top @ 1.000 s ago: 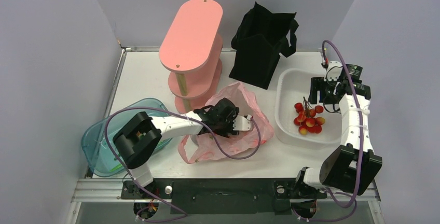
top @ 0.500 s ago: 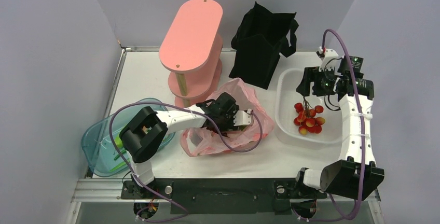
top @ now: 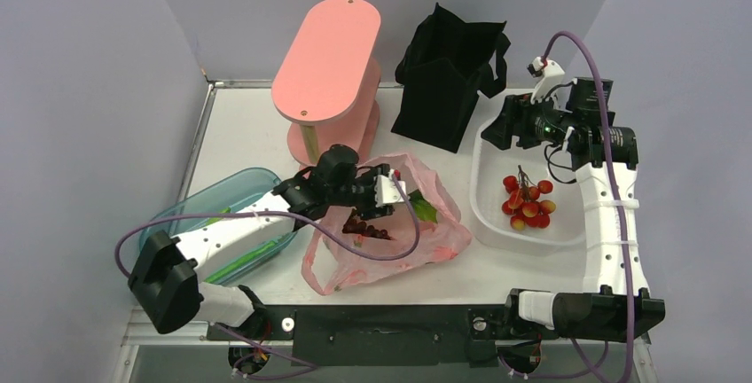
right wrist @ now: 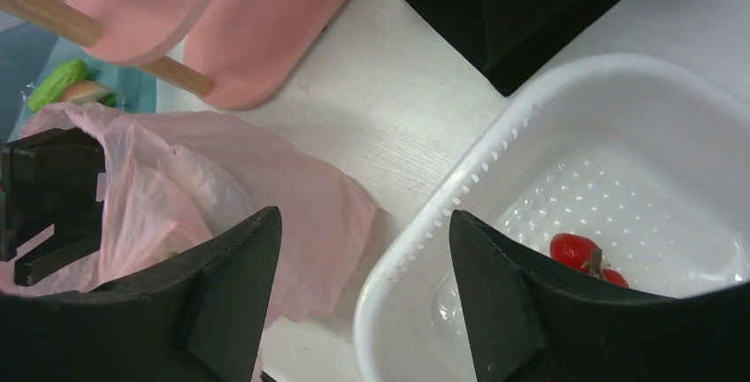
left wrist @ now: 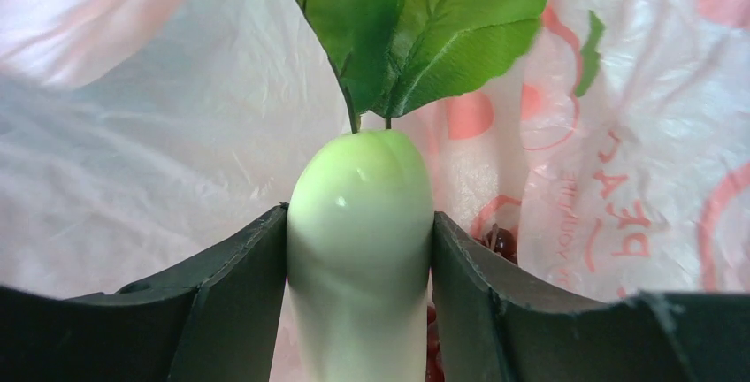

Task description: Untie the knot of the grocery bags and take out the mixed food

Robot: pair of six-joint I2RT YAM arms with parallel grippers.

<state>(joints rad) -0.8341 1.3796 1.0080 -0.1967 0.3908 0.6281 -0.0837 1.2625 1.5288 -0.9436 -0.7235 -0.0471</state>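
The pink plastic bag (top: 417,241) lies open at the table's middle. My left gripper (top: 383,193) is shut on the white oblong vegetable (left wrist: 358,258) and holds it above the bag's mouth, its green leaves (top: 423,209) pointing right. The leaves (left wrist: 416,28) fill the top of the left wrist view over the pink bag (left wrist: 637,134). A dark red grape bunch (top: 364,226) shows in the bag. Small red and yellow fruits (top: 527,201) lie in the white basket (top: 483,214). My right gripper (top: 498,131) is open and empty over the basket's far left corner. The black tote (top: 448,77) stands at the back.
A pink tiered stand (top: 326,55) stands at the back left of the bag. A teal tub (top: 168,232) at the left holds a small green cucumber (right wrist: 57,84). In the right wrist view the basket's rim (right wrist: 460,210) lies between my open fingers (right wrist: 239,267).
My left gripper has risen out of the pink bag with the white vegetable. My right gripper has lifted from the fruits and swung left over the basket's corner.
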